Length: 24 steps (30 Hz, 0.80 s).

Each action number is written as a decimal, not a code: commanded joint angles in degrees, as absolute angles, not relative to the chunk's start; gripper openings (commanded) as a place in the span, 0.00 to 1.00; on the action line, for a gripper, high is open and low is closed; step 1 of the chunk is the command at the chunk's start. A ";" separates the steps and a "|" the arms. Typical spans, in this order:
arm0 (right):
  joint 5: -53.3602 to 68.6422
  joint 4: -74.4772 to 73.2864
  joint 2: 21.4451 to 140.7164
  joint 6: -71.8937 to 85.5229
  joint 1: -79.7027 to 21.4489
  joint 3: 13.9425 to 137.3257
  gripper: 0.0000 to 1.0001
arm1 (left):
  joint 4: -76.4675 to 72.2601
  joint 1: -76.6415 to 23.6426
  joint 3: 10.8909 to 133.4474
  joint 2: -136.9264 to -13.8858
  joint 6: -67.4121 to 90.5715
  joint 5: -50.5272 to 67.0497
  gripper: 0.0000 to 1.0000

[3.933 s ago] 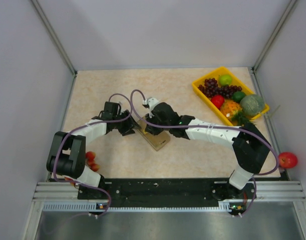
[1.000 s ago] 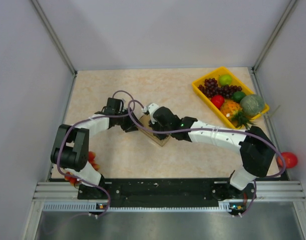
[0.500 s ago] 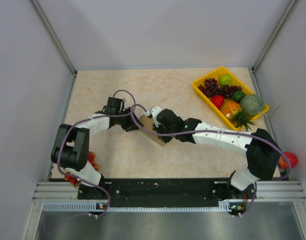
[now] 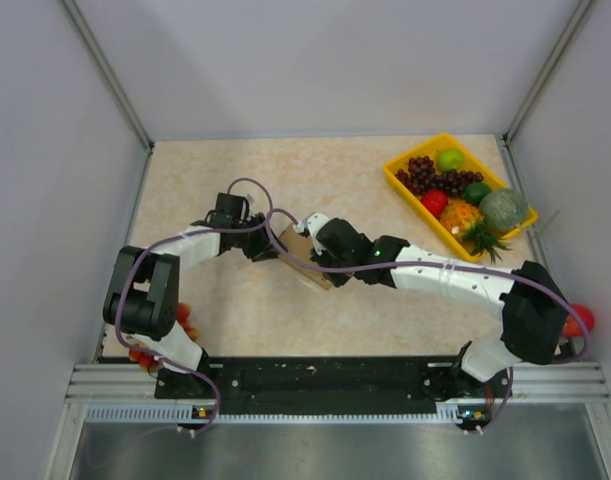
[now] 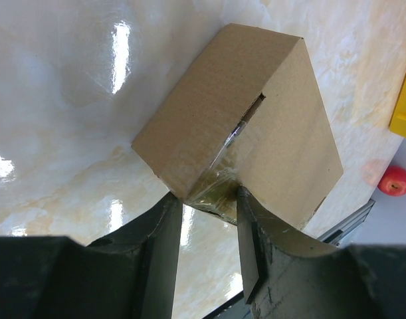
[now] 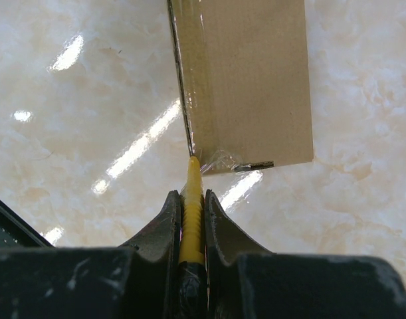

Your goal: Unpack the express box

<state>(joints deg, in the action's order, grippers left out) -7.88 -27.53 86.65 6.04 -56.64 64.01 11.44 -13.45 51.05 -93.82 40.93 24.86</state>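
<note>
**Cutting the tape on the express box**

Top view: the express box (image 4: pixel 307 262) lies near the middle of the bench (image 4: pixel 335 170), with both arms converged on it. The left gripper (image 4: pixel 268 248) meets it from nine o'clock, the right gripper (image 4: pixel 315 240) from three o'clock. A yellow fruit tray (image 4: pixel 397 172) sits well apart at two o'clock, and a red apple (image 4: pixel 577 318) shows off the bench edge at four o'clock.

Left wrist view: the left fingers (image 5: pixel 161 252) stand partly open, clamped on the box's near taped corner at six o'clock, one finger each side. The box (image 5: pixel 246 126) tilts away toward twelve o'clock; a slit shows in its seam.

Right wrist view: the right fingers (image 6: pixel 214 222) are closed tight on a slim yellow cutter (image 6: pixel 191 206). Its tip touches the box's (image 6: pixel 252 73) lower left corner, where clear tape (image 6: pixel 219 159) wrinkles along the edge.

The step in hand looks to be slitting the tape while the left arm steadies the box. The next move likely calls for drawing the cutter along the taped seam toward twelve o'clock, shallow enough to spare the contents, with the left grip firm.
</note>
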 commanded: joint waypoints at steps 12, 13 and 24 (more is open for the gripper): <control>-11.51 -35.51 86.93 7.56 -57.22 63.89 0.00 | 11.78 -12.48 50.80 -96.77 37.18 12.22 0.42; -12.04 -35.42 86.23 7.91 -57.30 64.42 0.00 | 11.60 -12.48 50.71 -96.51 37.18 12.30 0.42; -22.15 -26.55 71.38 11.34 -57.30 66.19 0.00 | 11.51 -12.48 49.22 -90.71 37.00 14.06 0.49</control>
